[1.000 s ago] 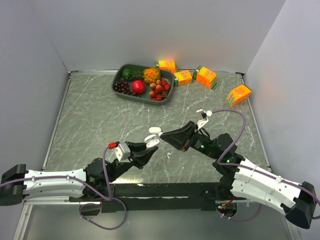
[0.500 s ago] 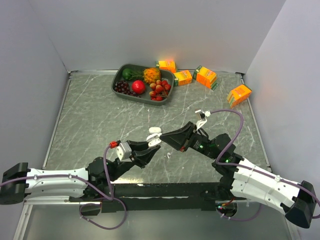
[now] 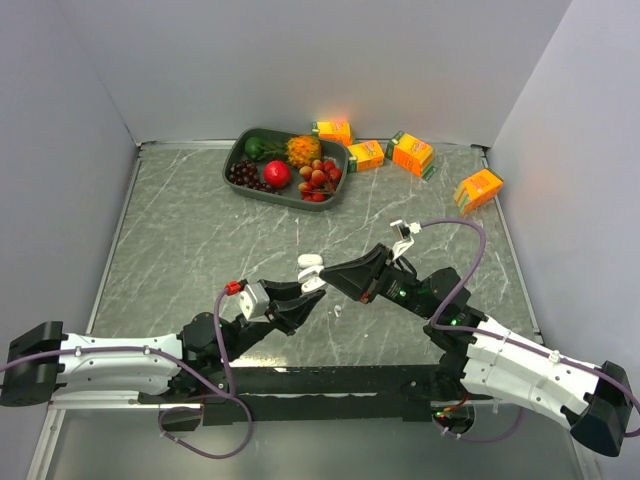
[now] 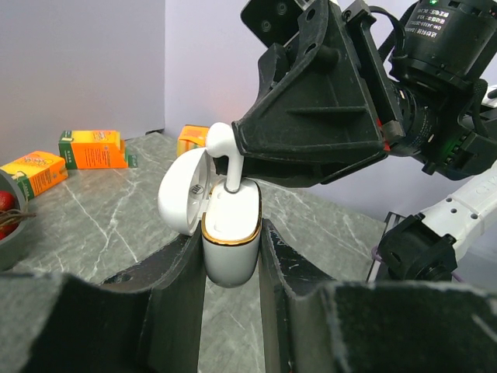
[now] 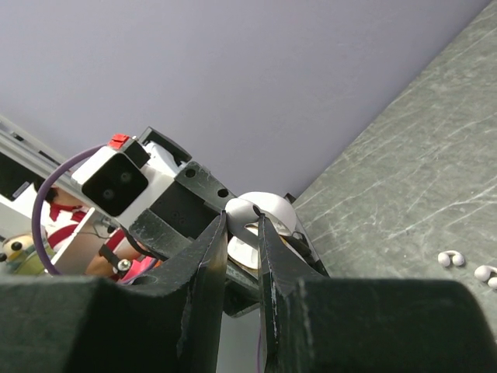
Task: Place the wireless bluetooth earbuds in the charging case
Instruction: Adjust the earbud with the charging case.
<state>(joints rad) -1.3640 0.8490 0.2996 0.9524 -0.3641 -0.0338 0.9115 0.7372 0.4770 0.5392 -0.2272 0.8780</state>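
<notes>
The step in hand is the insertion itself. The left end effector is closed narrow on the body of the charging case and holds it upright, with the lid folded back. The right end effector comes from above the case and pinches one earbud by its round head. The stem of this earbud points down and its end is just inside the mouth of the case, so I judge it as partly entered, not yet seated. The next move calls for a short, straight push down along the socket while the case does not tilt, and only after that an opening of the right fingers. The left wrist view shows this meeting of stem and case clearly. The right wrist view hides the socket behind its own fingers, but it shows other earbuds lying on the bench, to the side of the case and well apart from it. The top view shows only that both arms meet at the case, which seems to be lifted off the bench.
</notes>
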